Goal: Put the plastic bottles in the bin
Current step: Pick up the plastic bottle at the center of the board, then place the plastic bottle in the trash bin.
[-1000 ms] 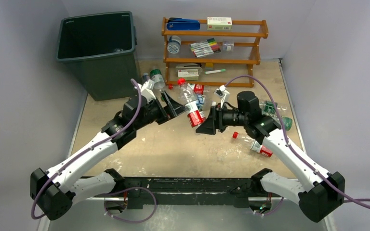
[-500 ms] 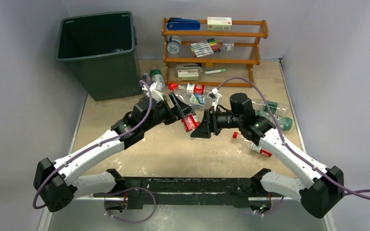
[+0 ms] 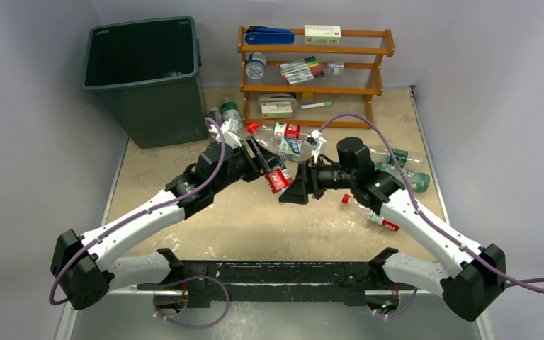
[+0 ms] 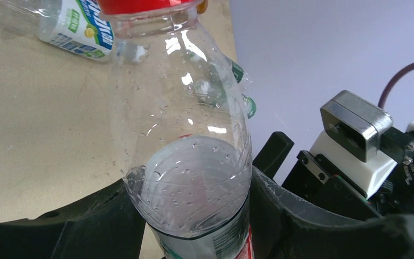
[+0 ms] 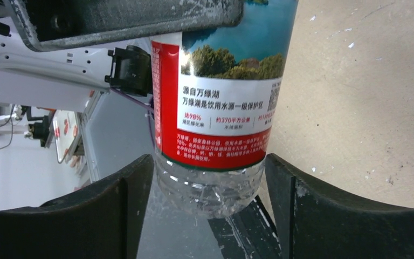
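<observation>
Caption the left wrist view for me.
Left gripper clamps a clear, red-capped bottle; the right arm sits close alongside.

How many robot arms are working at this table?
2. The left white-and-black robot arm reaches in from the near left corner, the right white-and-black robot arm from the near right corner. They meet mid-table at a clear plastic bottle with a red label. None seems hidden.
</observation>
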`<state>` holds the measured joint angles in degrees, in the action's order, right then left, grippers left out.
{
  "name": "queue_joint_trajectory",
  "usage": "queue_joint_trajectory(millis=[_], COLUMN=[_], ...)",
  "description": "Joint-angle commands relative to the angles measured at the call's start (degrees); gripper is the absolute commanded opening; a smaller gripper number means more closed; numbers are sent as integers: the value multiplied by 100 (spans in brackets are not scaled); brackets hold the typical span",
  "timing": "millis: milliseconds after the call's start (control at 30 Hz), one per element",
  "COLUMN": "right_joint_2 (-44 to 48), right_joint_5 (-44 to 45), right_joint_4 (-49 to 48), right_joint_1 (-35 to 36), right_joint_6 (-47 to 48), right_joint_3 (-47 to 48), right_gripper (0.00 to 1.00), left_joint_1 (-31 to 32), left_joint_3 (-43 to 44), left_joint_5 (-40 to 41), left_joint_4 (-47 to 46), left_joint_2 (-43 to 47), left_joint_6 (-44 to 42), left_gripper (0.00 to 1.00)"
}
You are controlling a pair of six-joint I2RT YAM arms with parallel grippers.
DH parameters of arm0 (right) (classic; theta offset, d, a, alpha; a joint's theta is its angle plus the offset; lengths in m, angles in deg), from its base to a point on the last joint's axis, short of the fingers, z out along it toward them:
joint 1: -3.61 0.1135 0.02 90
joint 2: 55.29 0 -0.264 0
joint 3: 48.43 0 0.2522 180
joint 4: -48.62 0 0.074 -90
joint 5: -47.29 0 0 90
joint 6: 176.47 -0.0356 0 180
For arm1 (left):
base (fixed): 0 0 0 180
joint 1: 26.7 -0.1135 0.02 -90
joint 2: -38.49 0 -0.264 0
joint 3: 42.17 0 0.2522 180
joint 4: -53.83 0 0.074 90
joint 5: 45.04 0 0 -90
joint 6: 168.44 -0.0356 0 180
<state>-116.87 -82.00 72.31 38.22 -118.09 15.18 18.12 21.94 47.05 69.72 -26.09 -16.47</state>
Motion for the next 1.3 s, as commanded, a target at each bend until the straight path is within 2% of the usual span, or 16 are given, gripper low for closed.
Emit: queue_joint_trajectory(millis=[0,67,167,267,400,633,800,1100,1267], right_joint_2=[66,79,75,58,52,-61,-61,165,176], right_joint_5=[152,320,772,1008,1781,3215,3614,4420,4494], right_joint_4=[-95,96,571,981,1266,1901,1996,2637,2899], right_joint_1=[32,36,36,32,28,4,-75,-299,-447], right_joint_6=[88,159,269,240,-10,-364,-531,-936,-1453], right_joint_3=[117,227,365,404,384,337,193,42,-175], right_gripper=[83,94,100,100,100,100,100,100,100], left_joint_1=[7,9,1,-15,-224,-1106,-1542,-2770,-3563], left_joint_3=[367,574,1004,1530,2162,3100,4104,5414,5859], left_joint_5=[385,469,664,876,1032,632,667,210,-265], left_joint_4=[158,368,836,1367,1907,2492,2909,2973,2698], left_joint_2=[9,-14,-106,-242,-368,-522,-817,-1515,-1870], left_joint_6=[-222,-363,-662,-969,-1264,-1631,-2003,-2093,-1859], left_gripper=[50,50,51,51,51,52,54,55,55])
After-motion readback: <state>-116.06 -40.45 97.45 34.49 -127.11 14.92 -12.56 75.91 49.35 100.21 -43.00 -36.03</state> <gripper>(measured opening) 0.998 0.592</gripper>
